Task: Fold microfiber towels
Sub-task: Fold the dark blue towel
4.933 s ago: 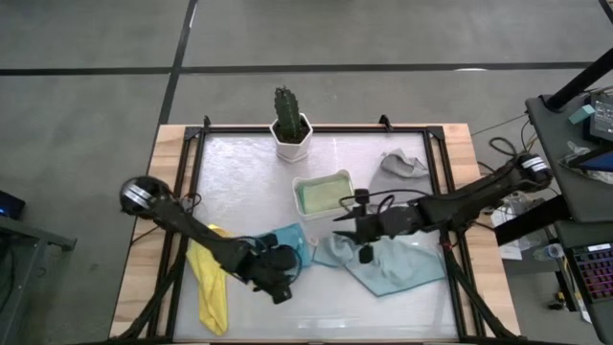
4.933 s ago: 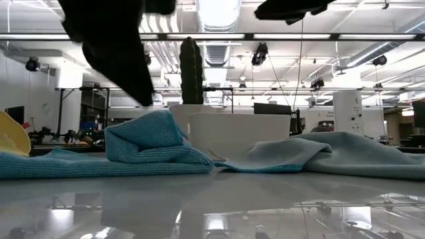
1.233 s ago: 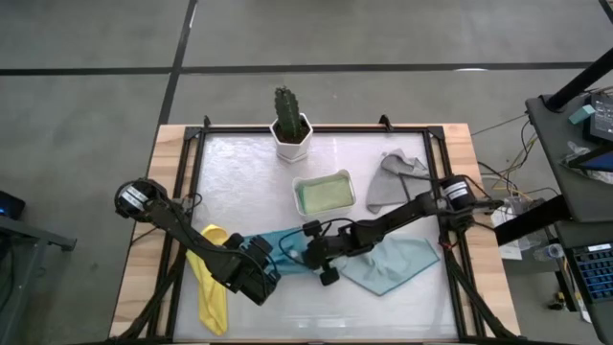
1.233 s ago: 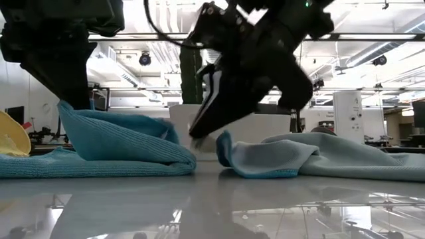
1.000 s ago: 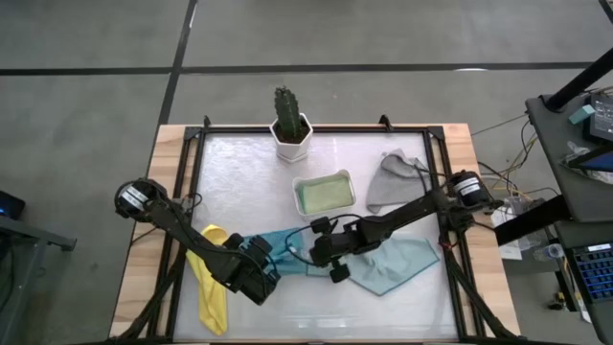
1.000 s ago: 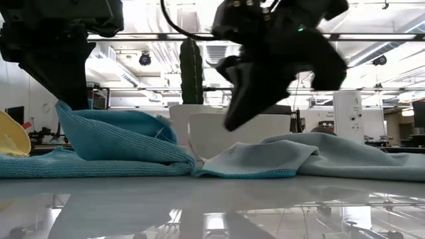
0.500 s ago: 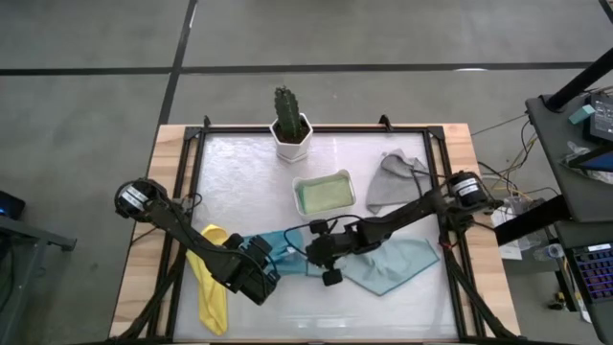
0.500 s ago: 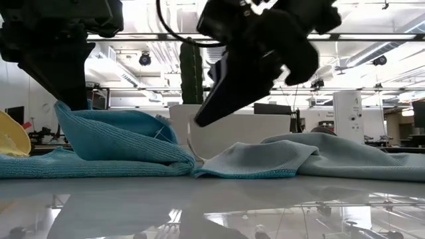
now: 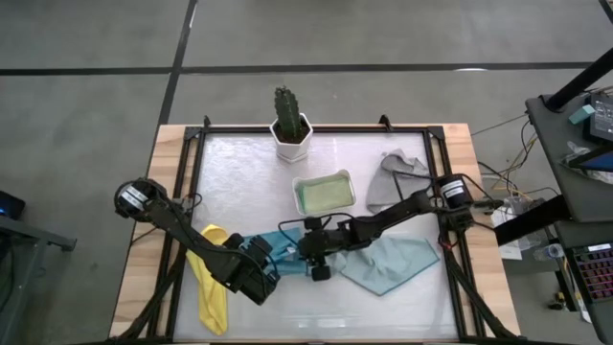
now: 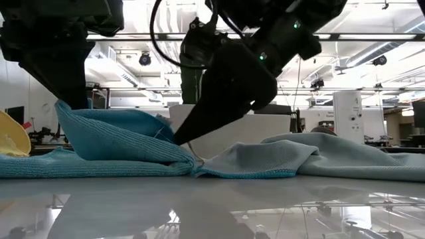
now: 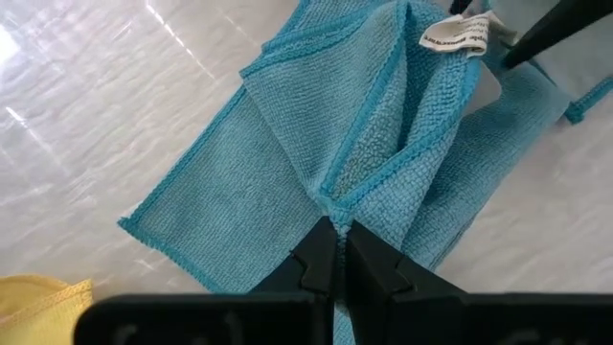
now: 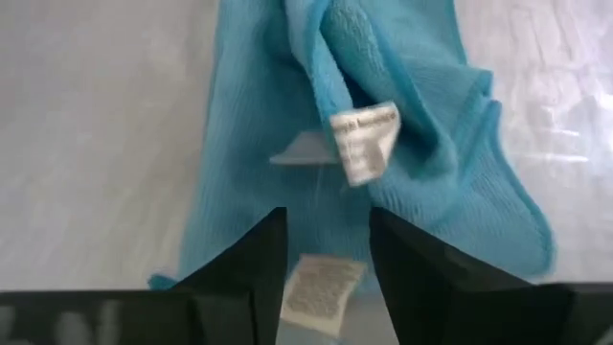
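**Right gripper back over the blue cloth**

The right gripper (image 9: 311,257) has shifted left since a moment ago — its fingers (image 12: 249,264) now part-spread over the bright blue microfiber towel (image 9: 278,244), holding nothing. The left gripper (image 11: 335,251) stays pinched on that towel's edge. The pale teal cloth (image 9: 393,264) lies beside it, touching.

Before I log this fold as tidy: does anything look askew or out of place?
Yes. The yellow towel lies crumpled inside the table's left frame rail. The bright blue towel is bunched, with one part pinched up by the left hand, not flat. The right hand hovers open over its white tags.
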`<action>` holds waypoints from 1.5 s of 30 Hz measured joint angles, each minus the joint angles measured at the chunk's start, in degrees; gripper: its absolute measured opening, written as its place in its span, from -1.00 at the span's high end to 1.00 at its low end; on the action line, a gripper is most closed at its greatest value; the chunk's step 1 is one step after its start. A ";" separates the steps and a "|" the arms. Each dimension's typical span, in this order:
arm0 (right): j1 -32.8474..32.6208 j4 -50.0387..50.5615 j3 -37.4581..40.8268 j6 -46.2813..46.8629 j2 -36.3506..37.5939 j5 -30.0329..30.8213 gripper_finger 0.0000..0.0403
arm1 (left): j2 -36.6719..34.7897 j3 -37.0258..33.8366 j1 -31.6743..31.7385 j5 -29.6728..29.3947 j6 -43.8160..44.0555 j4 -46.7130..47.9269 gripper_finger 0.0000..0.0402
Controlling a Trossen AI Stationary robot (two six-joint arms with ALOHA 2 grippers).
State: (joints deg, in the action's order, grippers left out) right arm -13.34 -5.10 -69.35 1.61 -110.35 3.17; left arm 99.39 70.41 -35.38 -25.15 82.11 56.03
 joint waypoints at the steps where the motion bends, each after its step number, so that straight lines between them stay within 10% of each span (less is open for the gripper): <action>1: 0.00 -0.61 -0.22 0.08 -0.58 -0.99 0.33 | 0.00 0.00 0.00 0.01 0.00 0.00 1.00; 17: 0.15 -0.01 -2.81 -0.17 -3.94 -1.70 0.93 | 0.00 0.00 0.02 0.00 -0.04 0.00 1.00; 30: 0.11 21.35 -3.19 -4.45 4.79 -1.67 0.95 | 0.00 0.00 0.02 2.29 -0.04 0.74 1.00; 45: 0.24 5.61 -2.14 3.76 0.73 -2.15 0.59 | -1.77 0.31 0.00 -0.13 -0.04 0.56 1.00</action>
State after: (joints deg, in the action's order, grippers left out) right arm -13.10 0.52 -71.50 5.37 -109.62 1.02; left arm 97.63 70.72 -35.38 -25.27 82.06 56.58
